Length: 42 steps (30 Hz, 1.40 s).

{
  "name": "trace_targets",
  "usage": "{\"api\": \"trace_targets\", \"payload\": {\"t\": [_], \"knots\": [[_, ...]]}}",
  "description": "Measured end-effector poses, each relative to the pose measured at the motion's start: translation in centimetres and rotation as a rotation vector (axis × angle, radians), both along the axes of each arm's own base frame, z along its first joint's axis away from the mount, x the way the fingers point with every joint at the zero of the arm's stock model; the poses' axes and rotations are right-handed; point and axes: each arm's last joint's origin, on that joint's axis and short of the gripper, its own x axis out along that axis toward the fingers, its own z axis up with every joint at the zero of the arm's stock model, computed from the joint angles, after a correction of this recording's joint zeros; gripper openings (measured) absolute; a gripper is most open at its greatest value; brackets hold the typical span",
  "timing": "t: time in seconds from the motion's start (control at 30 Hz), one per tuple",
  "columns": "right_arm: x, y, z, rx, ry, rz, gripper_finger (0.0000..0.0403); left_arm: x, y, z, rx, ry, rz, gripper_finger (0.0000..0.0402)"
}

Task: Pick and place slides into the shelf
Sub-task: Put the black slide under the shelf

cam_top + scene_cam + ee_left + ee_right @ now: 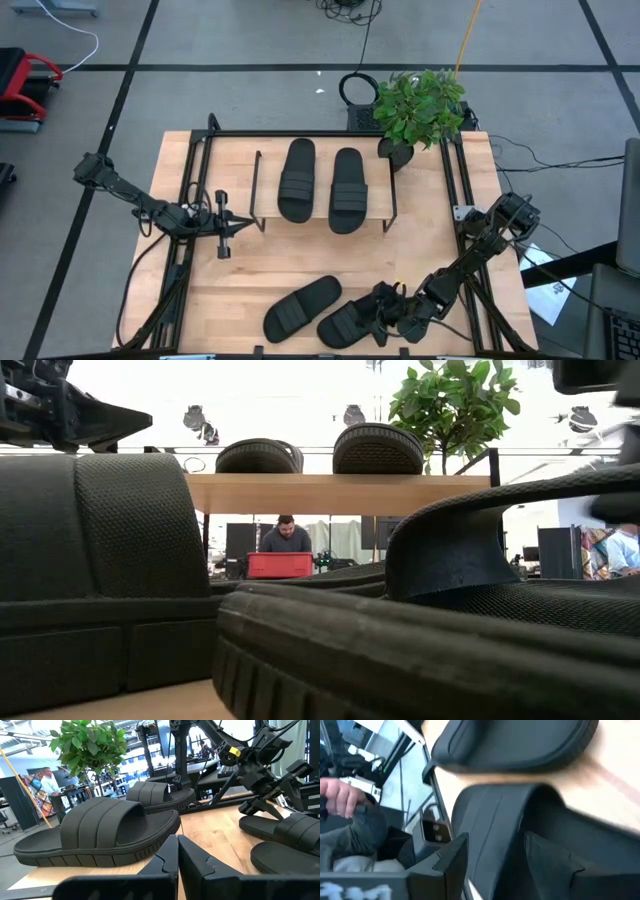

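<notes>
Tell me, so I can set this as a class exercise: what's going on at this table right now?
Two slides already sit on the shelf. Two more lie on the table's near edge. The right gripper is down at the strap of one of these, its fingers still part open. The left gripper waits shut beside the shelf's left end.
</notes>
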Motion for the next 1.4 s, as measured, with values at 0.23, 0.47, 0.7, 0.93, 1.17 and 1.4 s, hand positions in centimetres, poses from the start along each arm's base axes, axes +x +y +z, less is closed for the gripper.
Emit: {"api": "trace_targets", "payload": {"t": [0.23, 0.47, 0.7, 0.93, 1.17, 1.4], "knots": [[0.1, 0.2, 0.7, -0.177, -0.111, 0.052, 0.0185, 0.0, 0.0, 0.0, 0.000, 0.000, 0.000, 0.0026], [0.4, 1.0, 2.2, -0.434, -0.303, 0.183, 0.0185, 0.0, 0.0, -0.1, -0.012, 0.004, -0.002, 0.0009], [-0.6, 0.4, 4.7, -0.699, -0.344, 0.300, 0.0167, 0.0, -0.1, -0.6, 0.013, 0.056, -0.036, 0.0010], [-2.0, -0.5, 7.7, -0.711, -0.365, 0.398, 0.0067, 0.0, -0.1, -0.6, 0.020, 0.057, -0.035, 0.0019], [-1.8, -0.1, 6.5, -0.408, -0.278, 0.366, 0.0018, 0.0, -0.1, -0.6, 0.023, 0.060, -0.035, 0.0002], [-1.2, 0.7, 2.5, -0.241, -0.116, 0.259, 0.0112, 0.0, -0.1, -0.9, 0.022, 0.082, -0.035, 0.0019]]}}
